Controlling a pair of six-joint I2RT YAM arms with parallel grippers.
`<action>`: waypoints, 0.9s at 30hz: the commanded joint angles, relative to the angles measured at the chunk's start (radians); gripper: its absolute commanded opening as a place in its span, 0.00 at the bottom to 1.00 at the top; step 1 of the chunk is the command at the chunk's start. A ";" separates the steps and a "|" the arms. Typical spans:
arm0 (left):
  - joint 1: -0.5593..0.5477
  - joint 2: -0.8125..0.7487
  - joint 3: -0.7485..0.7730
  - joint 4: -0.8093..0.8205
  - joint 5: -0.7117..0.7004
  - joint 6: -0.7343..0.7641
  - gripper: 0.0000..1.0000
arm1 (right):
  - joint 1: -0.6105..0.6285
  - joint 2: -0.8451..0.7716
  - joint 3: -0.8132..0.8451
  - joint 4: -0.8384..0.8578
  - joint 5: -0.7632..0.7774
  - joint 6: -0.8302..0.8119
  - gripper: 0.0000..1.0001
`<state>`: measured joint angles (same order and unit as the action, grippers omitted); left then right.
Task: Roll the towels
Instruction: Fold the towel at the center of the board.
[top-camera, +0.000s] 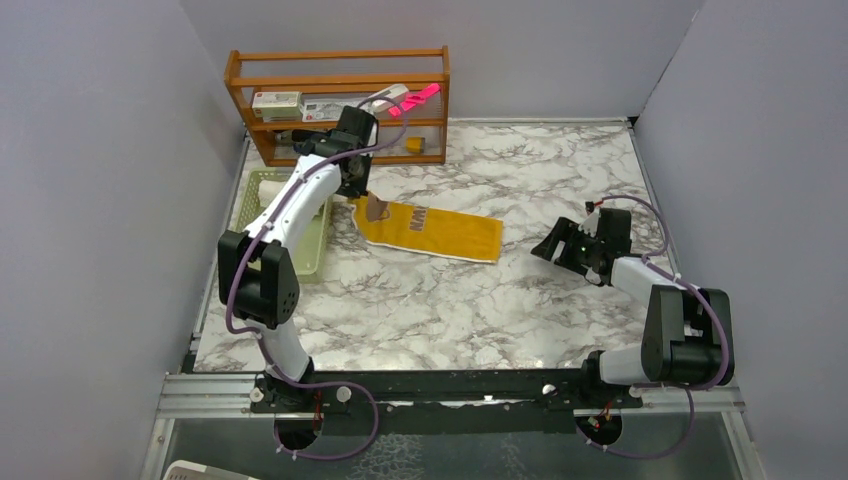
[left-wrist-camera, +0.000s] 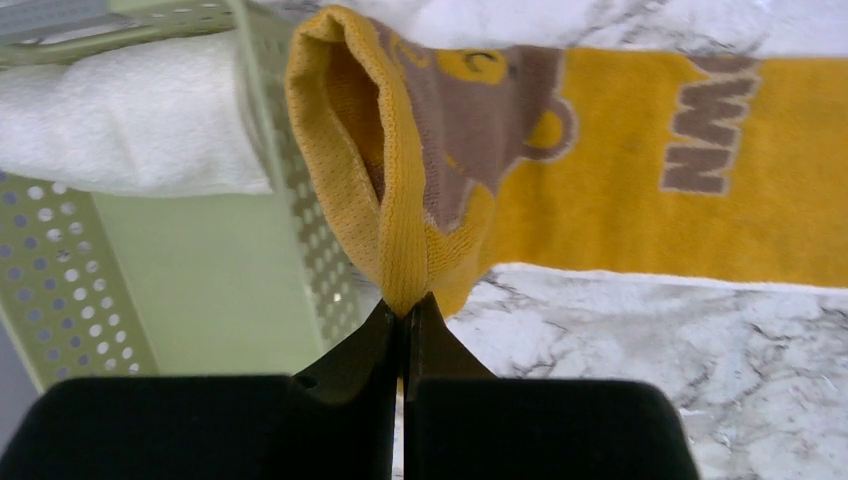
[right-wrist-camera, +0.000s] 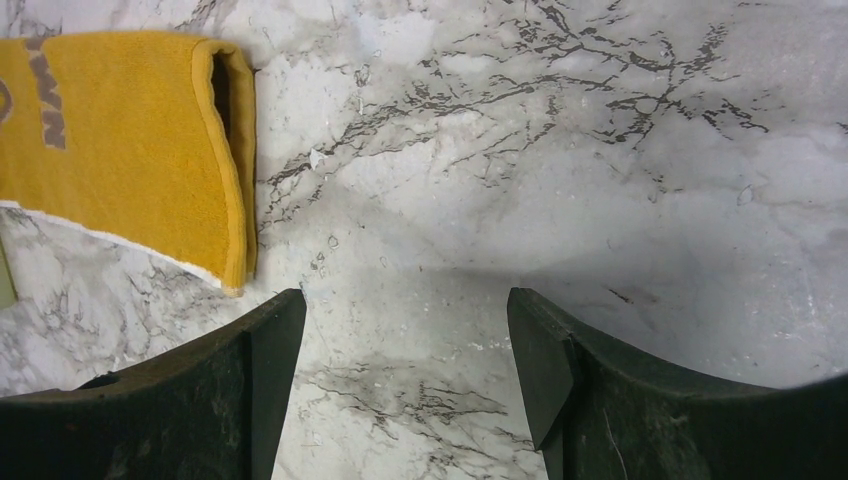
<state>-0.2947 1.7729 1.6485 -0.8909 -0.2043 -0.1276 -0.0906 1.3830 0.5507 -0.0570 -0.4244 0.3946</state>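
On marble table (top-camera: 560, 160), left of centre: mustard-yellow towel (top-camera: 430, 228), long flat strip, brown bear face and lettering up. I see its basket-side end lifted into open fold. My left gripper (left-wrist-camera: 407, 315) pinches that raised hem, jaws closed on cloth (just beside pale green basket (left-wrist-camera: 310, 250)). White towel (left-wrist-camera: 120, 120) lies in basket. Right gripper (right-wrist-camera: 405, 310): jaws wide, holding nothing, near towel's other end, not touching.

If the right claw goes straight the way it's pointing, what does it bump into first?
Probably the bare marble table. The right gripper is open and tilted down toward it, and the yellow towel lies off to one side of that line. Depth is hard to judge here.
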 joint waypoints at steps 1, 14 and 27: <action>-0.104 0.007 -0.009 0.000 0.016 -0.044 0.00 | 0.009 0.022 0.013 0.011 -0.020 -0.013 0.75; -0.373 0.194 0.141 0.001 0.057 -0.127 0.00 | 0.012 0.037 0.012 0.023 -0.030 -0.010 0.75; -0.484 0.343 0.342 -0.006 0.138 -0.159 0.00 | 0.014 0.036 0.009 0.020 -0.039 -0.013 0.75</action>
<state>-0.7639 2.0972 1.9476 -0.8917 -0.1181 -0.2604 -0.0841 1.4021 0.5541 -0.0303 -0.4438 0.3950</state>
